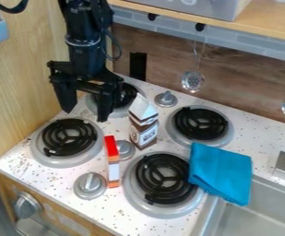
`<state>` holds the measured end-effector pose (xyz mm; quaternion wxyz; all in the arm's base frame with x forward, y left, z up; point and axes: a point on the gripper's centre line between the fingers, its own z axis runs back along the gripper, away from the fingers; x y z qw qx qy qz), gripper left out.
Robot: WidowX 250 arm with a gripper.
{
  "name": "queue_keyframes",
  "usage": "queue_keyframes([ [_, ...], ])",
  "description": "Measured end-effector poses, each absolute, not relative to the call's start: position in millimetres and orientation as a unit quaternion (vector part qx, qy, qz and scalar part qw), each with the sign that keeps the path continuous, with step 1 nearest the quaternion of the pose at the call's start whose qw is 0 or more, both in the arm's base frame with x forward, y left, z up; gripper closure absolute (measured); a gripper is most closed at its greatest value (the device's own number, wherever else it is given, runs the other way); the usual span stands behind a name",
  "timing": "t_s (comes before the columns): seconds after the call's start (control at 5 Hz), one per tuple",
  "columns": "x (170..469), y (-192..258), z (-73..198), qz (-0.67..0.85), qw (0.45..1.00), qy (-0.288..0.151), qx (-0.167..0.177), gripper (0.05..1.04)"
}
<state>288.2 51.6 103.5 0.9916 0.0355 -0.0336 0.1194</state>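
The black gripper (pixel 85 110) hangs over the back left part of the stove top, its two fingers spread apart with nothing between them. Right of it stands a brown and white milk carton (pixel 144 124), upright between the burners. A slim orange, red and white box (pixel 112 162) stands in front of the carton, near the middle knobs. A folded blue cloth (pixel 219 173) lies at the right, partly on the front right burner (pixel 164 178) and over the sink's edge.
Other burners sit at the front left (pixel 69 138), back left behind the gripper, and back right (pixel 200 125). Silver knobs (pixel 90 185) rise between them. A metal sink (pixel 261 214) lies front right. A wooden wall (pixel 30 73) bounds the left; a ladle (pixel 192 81) hangs at the back.
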Motion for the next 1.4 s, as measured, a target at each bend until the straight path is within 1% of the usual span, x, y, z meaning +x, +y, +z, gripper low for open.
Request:
queue_keyframes([
  [0.2, 283, 57, 93, 0.069, 0.996, -0.048, 0.038, 0.083],
  [0.4, 303, 25, 66, 0.044, 0.995, -0.055, 0.073, 0.083],
  [0.6, 303, -30, 64, 0.006, 0.993, -0.066, 0.096, 0.083],
  [0.8, 299, -49, 63, -0.007, 0.993, -0.070, 0.093, 0.083],
  [1.0, 309, -93, 44, -0.012, 0.993, -0.070, 0.090, 0.083],
  [1.2, 293, -105, 24, -0.027, 0.994, -0.073, 0.071, 0.083],
  [1.4, 282, -107, 3, -0.025, 0.996, -0.073, 0.050, 0.083],
])
